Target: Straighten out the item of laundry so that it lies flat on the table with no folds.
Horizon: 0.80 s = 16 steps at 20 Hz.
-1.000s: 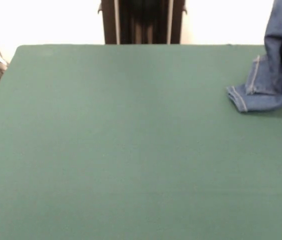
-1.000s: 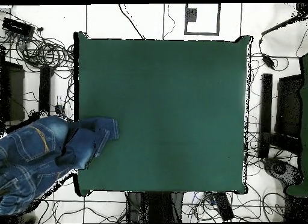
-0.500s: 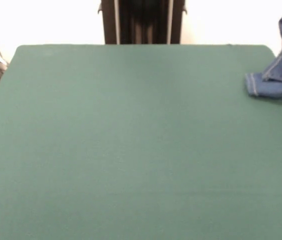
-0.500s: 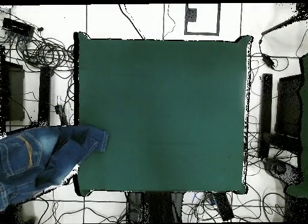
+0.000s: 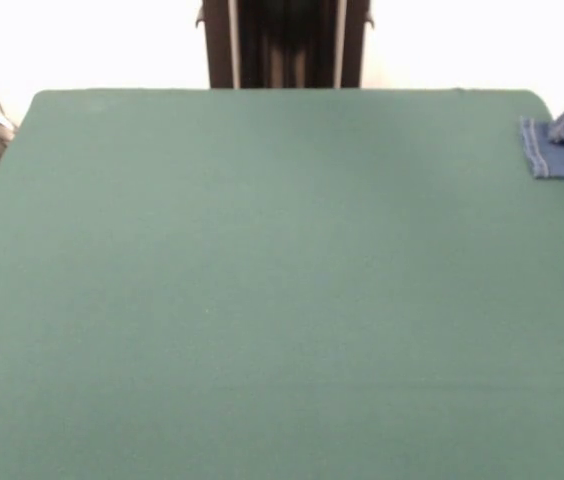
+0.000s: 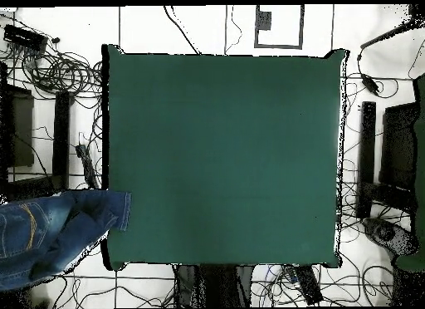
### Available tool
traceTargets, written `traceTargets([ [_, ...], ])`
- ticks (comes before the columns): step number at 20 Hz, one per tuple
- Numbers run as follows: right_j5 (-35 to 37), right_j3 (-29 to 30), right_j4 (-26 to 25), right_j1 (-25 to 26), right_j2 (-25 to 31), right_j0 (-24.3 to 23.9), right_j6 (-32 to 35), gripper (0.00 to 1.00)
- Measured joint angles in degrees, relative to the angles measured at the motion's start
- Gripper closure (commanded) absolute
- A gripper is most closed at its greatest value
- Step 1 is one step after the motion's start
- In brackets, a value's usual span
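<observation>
We see the jeans [image 6: 58,235] bunched, mostly off the table [image 6: 224,156] at its eight o'clock edge, no gripper visible to judge.

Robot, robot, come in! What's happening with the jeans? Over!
Gripper not in view. Jeans bunched, mostly off the table, only a leg end on its edge. Nothing else on the table.
</observation>
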Motion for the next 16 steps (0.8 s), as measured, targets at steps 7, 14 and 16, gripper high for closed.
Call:
traceTargets([
  [7, 0.44, -0.90, 1.93, 3.24, -0.02, -0.08, 5.41, 1.00],
  [14, 0.45, -4.80, 6.49, 6.22, -0.02, -1.88, 6.49, 1.00],
  [16, 0.45, -7.42, 9.32, 8.23, -0.04, -2.57, 8.06, 1.00],
])
